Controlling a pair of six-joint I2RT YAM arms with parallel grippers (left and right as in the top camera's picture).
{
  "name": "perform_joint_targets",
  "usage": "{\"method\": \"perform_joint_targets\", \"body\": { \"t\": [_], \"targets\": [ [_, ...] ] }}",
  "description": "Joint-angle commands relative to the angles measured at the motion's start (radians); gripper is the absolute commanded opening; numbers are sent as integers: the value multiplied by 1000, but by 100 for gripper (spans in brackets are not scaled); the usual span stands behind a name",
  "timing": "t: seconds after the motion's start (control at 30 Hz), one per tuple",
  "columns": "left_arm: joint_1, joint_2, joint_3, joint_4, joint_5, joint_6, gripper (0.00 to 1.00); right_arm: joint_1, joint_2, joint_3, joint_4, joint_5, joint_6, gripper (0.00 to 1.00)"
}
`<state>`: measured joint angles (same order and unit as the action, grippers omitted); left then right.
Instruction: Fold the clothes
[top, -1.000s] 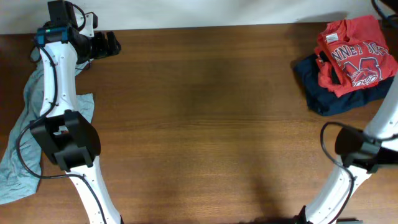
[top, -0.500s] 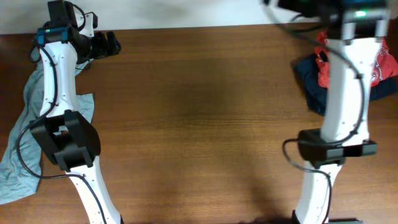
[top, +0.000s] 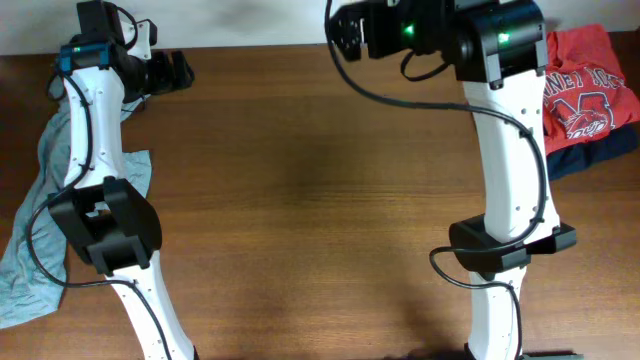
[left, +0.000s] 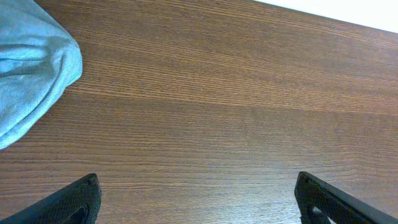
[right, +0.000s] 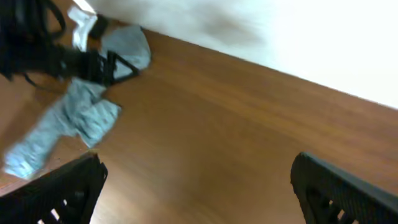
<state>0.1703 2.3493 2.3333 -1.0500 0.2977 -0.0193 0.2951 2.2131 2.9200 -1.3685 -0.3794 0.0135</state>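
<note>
Both of my arms reach over the brown wooden table (top: 300, 190) with nothing in their grasp. My left gripper (top: 172, 71) sits by the far left corner, just beside the far edge. Its two black fingers (left: 78, 200) are spread as wide as they go, and in the left wrist view only bare tabletop shows between them. The pale grey-blue shirt (top: 25, 265) lies crumpled along the left edge, running from under my left arm near that far corner down toward the near side. A rounded fold of it fills the upper left of the left wrist view, apart from the fingers. My right gripper (top: 345, 30) is stretched to the far edge about midway along it, pointing toward the left side, jaws likewise fully apart and empty. The right wrist view is blurred, but it shows open wood between the fingertips and, beyond them, the grey-blue shirt and the other arm's dark gripper. The orange-red T-shirt (top: 585, 85), white-and-navy lettering facing up, rests bunched in the far right corner on top of a navy garment (top: 600, 152), whose dark cloth sticks out along its near side. My right arm's white upper link crosses in front of the pile's left part, hiding it.
</note>
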Motion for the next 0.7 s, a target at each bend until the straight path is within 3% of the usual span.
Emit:
{"method": "perform_joint_targets", "body": {
  "t": [0.0,0.13,0.23,0.4,0.53,0.67],
  "targets": [
    [2,5,11,2,-7,20,99,0,-46,0,-21,44,-122,98],
    [2,5,11,2,-7,20,99,37,-86,-1,-47,235,-200,99],
    [2,5,11,2,-7,20,99,57,-132,-4,-43,261,-281,98],
    [2,5,11,2,-7,20,99,57,-237,-57,-3,291,-288,99],
    [2,5,11,2,-7,20,99,55,-383,-257,97,358,-352,98],
    [2,5,11,2,-7,20,99,1,-595,-598,304,348,-350,98]
  ]
}}
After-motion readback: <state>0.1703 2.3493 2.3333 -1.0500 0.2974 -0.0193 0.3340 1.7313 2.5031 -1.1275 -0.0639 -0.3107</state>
